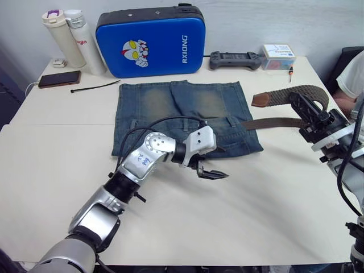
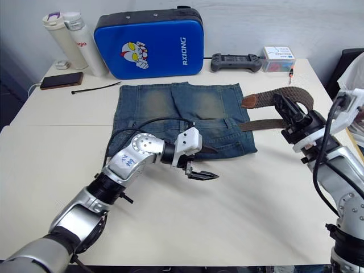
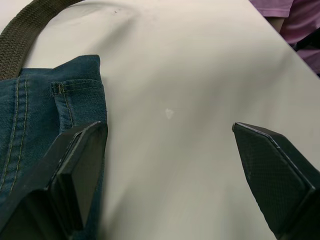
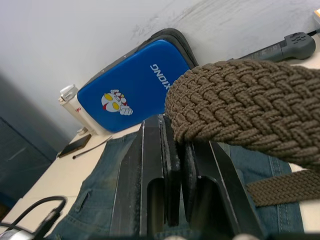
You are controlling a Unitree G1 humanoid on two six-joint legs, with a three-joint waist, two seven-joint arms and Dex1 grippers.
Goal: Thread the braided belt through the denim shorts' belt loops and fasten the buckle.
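The denim shorts (image 1: 182, 114) lie flat in the middle of the table, waistband toward me. The braided belt (image 1: 276, 122) comes out of the waistband's right end, curves up through my right gripper (image 1: 301, 108) and runs back to a tan leather end (image 1: 260, 100). That gripper is shut on the belt (image 4: 240, 110) at the bend, held above the table. My left gripper (image 1: 213, 173) is open, low over the table just in front of the waistband's right part. One of its fingers (image 3: 75, 165) is beside a belt loop (image 3: 62, 97) at the shorts' corner. The buckle is hidden.
A blue case (image 1: 151, 40) stands behind the shorts. Two white bottles (image 1: 68, 37), a phone (image 1: 59, 78) and a black cable tie (image 1: 94, 87) are at the back left. A controller (image 1: 233, 59) and a small box (image 1: 278, 57) are at the back right. A person (image 1: 352, 74) sits at the right edge.
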